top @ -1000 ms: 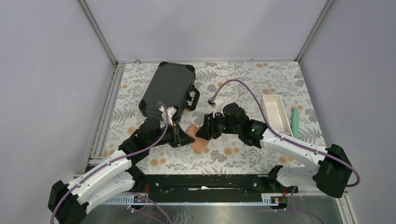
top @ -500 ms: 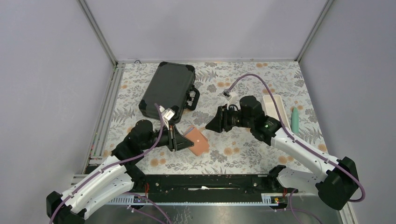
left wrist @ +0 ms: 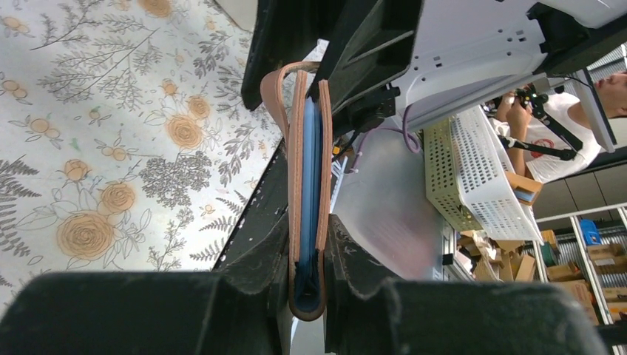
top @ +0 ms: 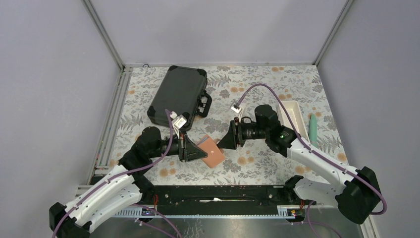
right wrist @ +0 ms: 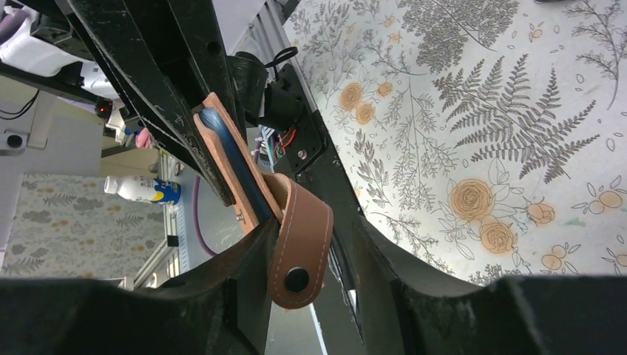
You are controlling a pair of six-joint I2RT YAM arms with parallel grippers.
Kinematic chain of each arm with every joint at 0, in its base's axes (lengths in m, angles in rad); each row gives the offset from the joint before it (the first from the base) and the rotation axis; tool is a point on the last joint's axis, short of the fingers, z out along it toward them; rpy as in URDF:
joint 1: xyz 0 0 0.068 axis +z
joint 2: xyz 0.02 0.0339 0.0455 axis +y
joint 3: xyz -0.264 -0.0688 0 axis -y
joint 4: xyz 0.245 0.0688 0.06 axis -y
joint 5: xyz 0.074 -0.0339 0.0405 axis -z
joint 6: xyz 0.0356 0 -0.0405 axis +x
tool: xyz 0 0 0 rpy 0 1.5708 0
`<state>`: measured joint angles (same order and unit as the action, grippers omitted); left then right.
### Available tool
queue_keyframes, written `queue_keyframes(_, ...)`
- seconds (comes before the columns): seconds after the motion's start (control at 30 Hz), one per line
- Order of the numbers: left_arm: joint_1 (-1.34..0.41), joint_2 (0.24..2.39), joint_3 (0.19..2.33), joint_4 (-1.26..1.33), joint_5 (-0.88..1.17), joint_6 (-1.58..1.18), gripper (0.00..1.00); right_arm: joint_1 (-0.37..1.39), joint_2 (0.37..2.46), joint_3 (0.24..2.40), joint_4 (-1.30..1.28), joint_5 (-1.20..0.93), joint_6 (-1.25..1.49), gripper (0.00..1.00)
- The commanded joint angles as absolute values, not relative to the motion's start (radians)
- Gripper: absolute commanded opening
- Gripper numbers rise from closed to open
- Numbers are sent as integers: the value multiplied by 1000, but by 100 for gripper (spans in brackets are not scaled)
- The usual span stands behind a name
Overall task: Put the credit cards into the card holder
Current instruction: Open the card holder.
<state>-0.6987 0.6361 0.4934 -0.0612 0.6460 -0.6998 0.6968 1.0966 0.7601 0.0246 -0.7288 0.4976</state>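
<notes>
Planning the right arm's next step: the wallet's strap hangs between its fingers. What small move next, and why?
Probably close the right gripper on the strap: it hangs unsnapped between its open jaws, while the left gripper clamps the folded card holder steady.

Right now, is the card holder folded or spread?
Folded: the card holder sits pinched in the left hand, covers close together; strap hangs loose.

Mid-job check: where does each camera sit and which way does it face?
Top external: above and behind the bases, looking down on the table; left arm and right arm show.
Left wrist: looks along the left gripper, shut on the card holder.
Right wrist: looks through the open right gripper at the card holder's strap.
Shared: the card holder, all three.
</notes>
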Motion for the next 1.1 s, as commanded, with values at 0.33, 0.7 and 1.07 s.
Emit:
queue_keyframes(0.33,-692,668,520,147,750,-712,0,696,1085,702,263,-936,606,48)
queue_keyframes(0.7,-692,695,529,178,743,-690,0,731,1109,708,296,-1011,640,51)
queue_keyframes(1.07,-677,660,530,36,482,-629,66,788,1073,683,311,-789,655,0)
